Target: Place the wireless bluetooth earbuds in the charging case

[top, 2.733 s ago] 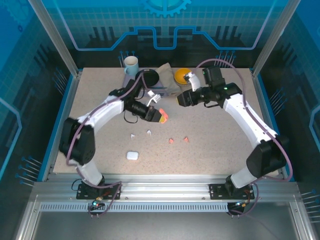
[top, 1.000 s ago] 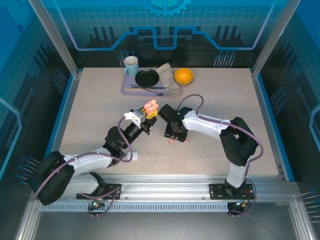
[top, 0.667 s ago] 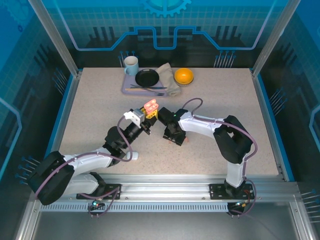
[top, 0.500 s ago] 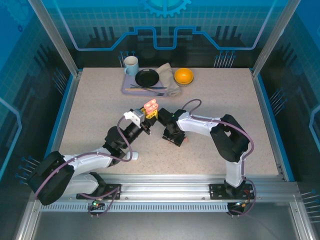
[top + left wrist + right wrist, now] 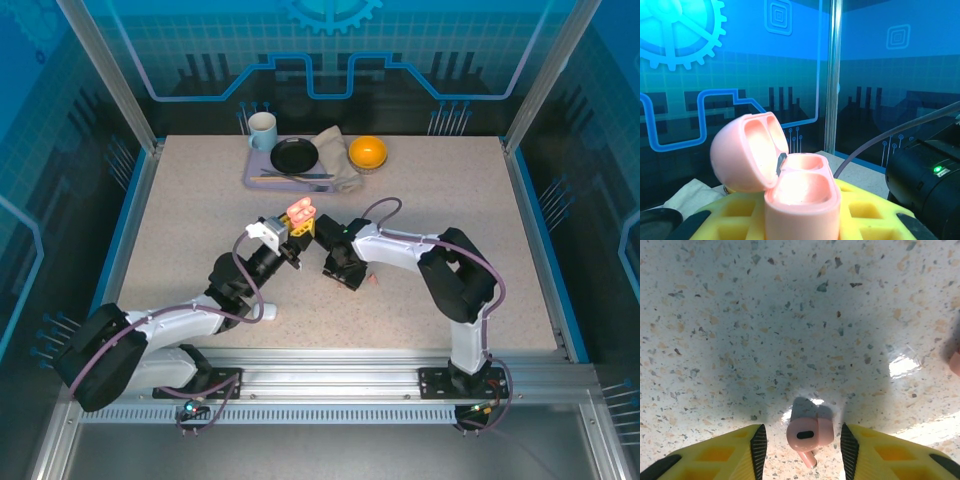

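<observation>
Closure is yet to start: over the last second the right gripper (image 5: 800, 440) has settled over a pink earbud (image 5: 809, 432) on the table (image 5: 450, 200), and its jaws have stayed part open. They now straddle the earbud with a sliver of gap on each side, so they are open and not gripping yet. The pick looks nearly done, with the insert to follow.

The left gripper (image 5: 800, 210) is clamped on the pink case (image 5: 800, 190), lid flipped back and both wells seemingly empty. It holds the case above the table, just beside the right wrist. A second earbud (image 5: 955, 362) lies near the right finger's outer side, apart from it.

Open table lies to the right and toward the far tray (image 5: 250, 180). Only the gap between the arms is tight, so a straight lift seems wise before swinging to the case.
</observation>
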{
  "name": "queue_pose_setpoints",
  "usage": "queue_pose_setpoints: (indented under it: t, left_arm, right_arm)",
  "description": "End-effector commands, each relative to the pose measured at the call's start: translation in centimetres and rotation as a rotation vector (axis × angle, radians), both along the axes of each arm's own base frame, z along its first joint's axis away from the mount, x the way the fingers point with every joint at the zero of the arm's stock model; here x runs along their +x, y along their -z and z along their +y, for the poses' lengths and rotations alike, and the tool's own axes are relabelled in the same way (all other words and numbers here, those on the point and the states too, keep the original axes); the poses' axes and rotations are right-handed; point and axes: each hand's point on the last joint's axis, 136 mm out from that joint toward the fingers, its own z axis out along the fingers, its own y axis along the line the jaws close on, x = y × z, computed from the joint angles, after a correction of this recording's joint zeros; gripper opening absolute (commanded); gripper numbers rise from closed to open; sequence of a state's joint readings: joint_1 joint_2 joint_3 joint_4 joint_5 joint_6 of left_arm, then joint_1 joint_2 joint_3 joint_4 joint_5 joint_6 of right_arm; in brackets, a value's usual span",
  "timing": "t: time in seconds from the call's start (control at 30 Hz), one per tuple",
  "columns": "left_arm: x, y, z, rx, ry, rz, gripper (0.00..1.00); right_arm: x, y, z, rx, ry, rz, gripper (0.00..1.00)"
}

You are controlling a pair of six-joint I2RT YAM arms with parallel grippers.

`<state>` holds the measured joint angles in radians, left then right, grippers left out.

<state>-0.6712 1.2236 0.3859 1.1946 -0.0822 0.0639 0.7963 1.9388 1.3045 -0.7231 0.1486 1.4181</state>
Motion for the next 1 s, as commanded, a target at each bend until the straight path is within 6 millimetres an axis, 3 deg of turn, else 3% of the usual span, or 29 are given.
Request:
queue_pose_setpoints:
  t: [0.0,0.33,0.7,0.97]
  left_arm:
    - [-0.27,-2.8,0.31,-0.064,0.01,-0.055,0.0]
    - [-0.06,-2.74,0.19,-0.064,0.011,-0.048,0.0]
    - [-0.05,-2.87,0.06,-0.07,0.017,-0.045,0.0]
    - [0.0,-2.9,0.01,-0.068,0.018,-0.043,0.0]
  right_arm:
    - [0.34,0.58,-0.04,-0.006,0.033,0.019,0.44]
    - [0.59,0.78,-0.15,-0.015,0.016,0.02,0.35]
    - [0.74,0.99,-0.52,-0.044,-0.04,0.023,0.37]
    - [0.61,1.46,-0.7,-0.057,-0.056,0.033,0.33]
